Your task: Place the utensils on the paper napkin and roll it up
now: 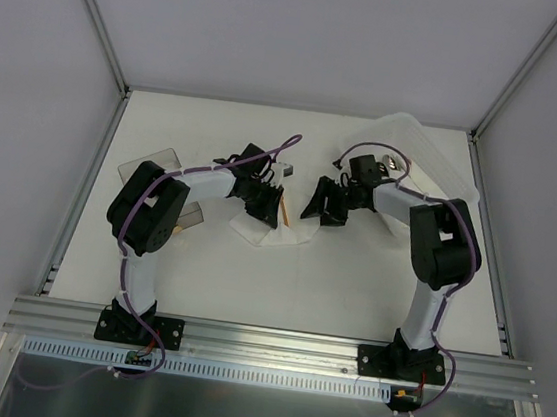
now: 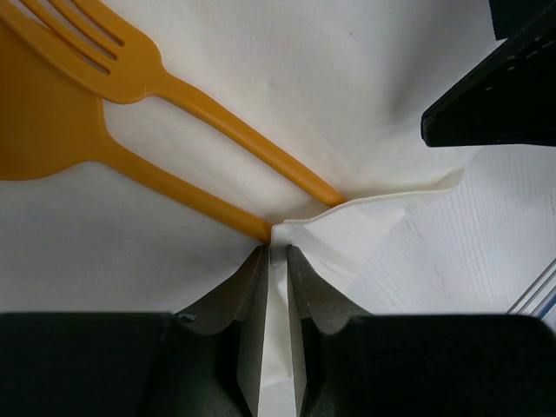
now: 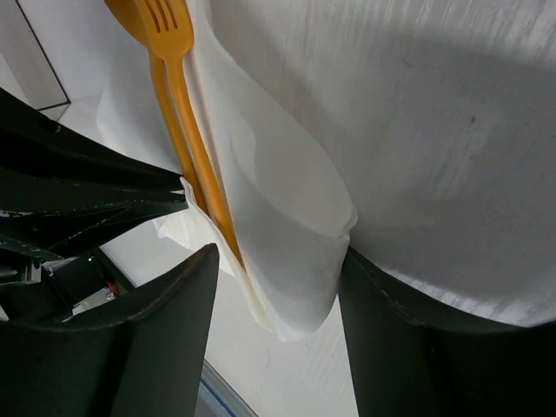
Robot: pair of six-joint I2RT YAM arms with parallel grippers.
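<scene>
My left claw [image 2: 277, 254] pinches the thin white paper napkin [image 2: 365, 78], right claw [image 3: 278, 261] agape; tugging may tear it, scattering 2 orange plastic utensils [image 2: 234, 130].

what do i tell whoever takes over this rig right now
Left gripper: shut on a fold of the napkin, at the handle ends.
Right gripper: open, one finger on each side of the folded-over napkin edge.
Fork and spoon: side by side on the napkin, mid-table between the arms.
Done: utensils placed, one edge lifted over them.
Left: roll the napkin fully around them.
</scene>
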